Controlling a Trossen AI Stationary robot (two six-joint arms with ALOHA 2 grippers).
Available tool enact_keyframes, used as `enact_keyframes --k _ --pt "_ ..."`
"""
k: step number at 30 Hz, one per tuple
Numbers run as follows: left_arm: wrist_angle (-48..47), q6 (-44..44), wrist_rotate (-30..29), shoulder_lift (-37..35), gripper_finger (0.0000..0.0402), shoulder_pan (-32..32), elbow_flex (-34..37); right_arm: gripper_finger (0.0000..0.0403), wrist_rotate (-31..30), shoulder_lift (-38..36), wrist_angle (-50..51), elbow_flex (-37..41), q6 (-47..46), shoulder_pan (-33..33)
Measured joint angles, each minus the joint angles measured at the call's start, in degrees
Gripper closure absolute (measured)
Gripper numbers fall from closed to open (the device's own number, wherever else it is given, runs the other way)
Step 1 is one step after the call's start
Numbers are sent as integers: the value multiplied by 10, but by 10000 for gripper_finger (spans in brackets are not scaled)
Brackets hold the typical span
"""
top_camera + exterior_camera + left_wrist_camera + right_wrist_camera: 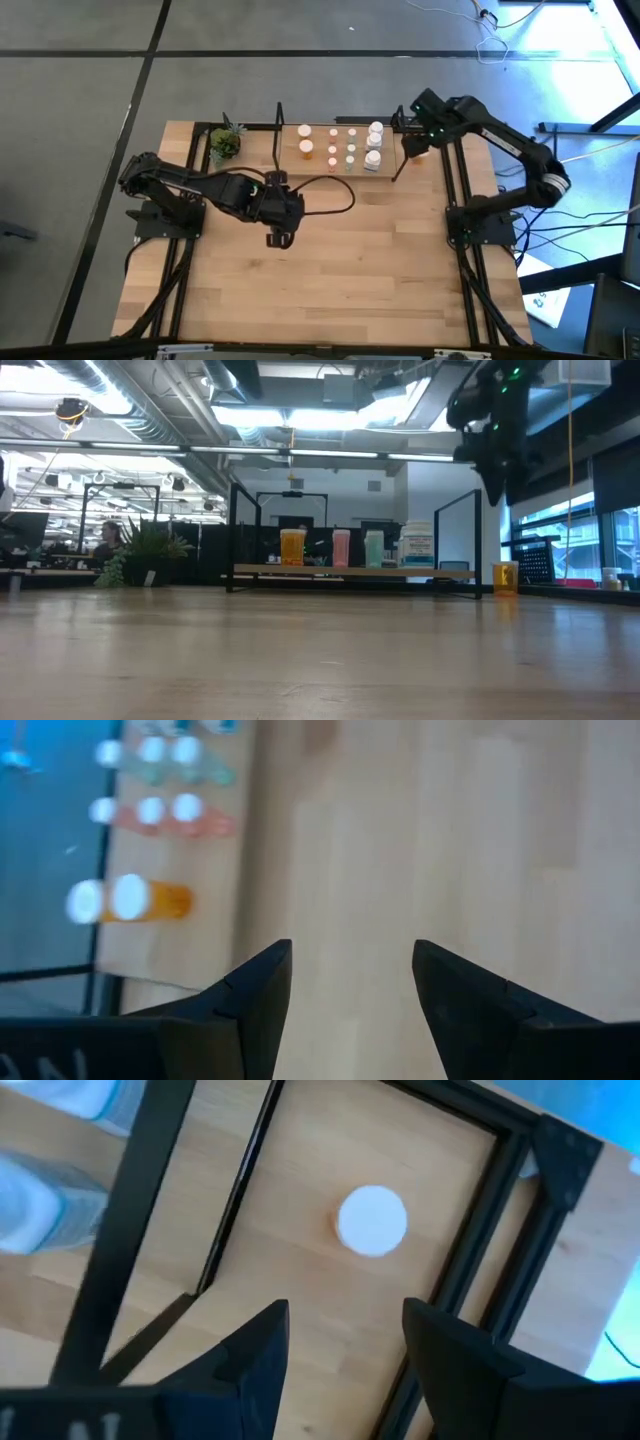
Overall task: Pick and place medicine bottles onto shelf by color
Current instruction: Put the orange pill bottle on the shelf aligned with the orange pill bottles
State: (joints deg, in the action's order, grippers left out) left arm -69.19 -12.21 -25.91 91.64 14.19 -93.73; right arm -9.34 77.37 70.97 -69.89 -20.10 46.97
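Last orange bottle [505, 577] stands upright off the shelf [340, 150], on the counter [330, 270] at the shelf's 3 o'clock end, white cap [372, 1220] up. Judging by looks: light, rigid, smooth plastic, tippy; you should pinch the body just under the cap. Right gripper [340, 1345] hovers above it, fingers apart, empty. Left gripper [350, 985] waits mid-counter, fingers apart too.

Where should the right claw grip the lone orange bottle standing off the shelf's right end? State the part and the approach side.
Grip the orange bottle around its white cap and upper body, coming straight down. It stands upright on the table with the cap facing up, directly under the open right claw. The shelf's black end frame stands close beside it, so a sideways approach looks cramped.
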Motion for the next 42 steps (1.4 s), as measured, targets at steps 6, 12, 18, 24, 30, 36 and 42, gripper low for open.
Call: enact_keyframes --k 6,12,18,24,30,36,42 --pt "13 -37 -81 -5 199 -15 0 205 0 55 -4 0 119 21" --pt "29 -68 -150 -9 199 -19 0 205 0 90 -16 0 214 33" --pt "27 -68 -195 -10 199 -19 0 205 9 110 -23 -2 281 33" --pt "41 -95 -232 -9 199 -27 0 205 7 109 -23 -2 293 36" --pt "41 -98 -245 -9 199 -33 0 205 5 109 -23 -2 292 37" --pt "41 -97 -245 -9 199 -34 0 205 4 109 -23 -1 294 37" --pt "41 -97 -233 -9 199 -34 0 205 3 104 -21 1 335 37"
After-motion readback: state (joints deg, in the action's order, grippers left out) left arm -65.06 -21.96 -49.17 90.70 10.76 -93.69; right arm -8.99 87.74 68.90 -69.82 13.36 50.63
